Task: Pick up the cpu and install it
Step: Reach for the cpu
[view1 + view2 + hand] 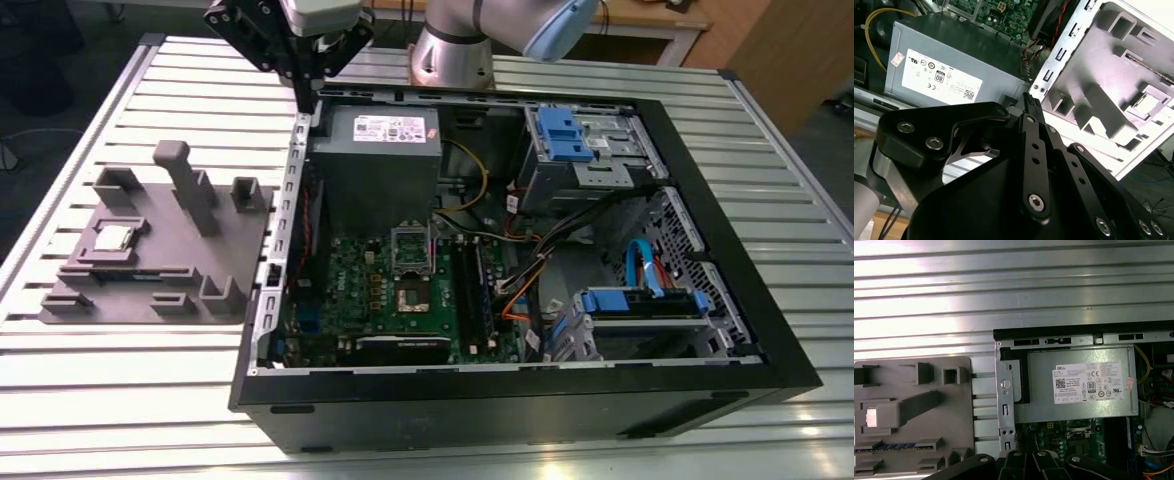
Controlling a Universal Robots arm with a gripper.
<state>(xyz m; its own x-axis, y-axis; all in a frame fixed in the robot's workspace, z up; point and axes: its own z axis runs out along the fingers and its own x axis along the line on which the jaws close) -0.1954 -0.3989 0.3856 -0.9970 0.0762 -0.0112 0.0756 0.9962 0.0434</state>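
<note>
The pincer (310, 98) hangs clenched on nothing, right above the case wall (300, 150) and beside the power supply (378, 170). The cpu (114, 237) lies well apart from it and lower, seated in a grey holder (234, 240) outside the case. A straight drop from here would likely strike that wall, and the holder's upright posts near the chip could snag a finger. The chip's corner mark and the socket (411, 285) pins cannot be made out.

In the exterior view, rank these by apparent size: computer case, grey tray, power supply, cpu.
1. Black open computer case
2. Grey moulded fixture tray
3. Grey power supply box with white label
4. Small silvery square cpu, lying on the tray
</note>
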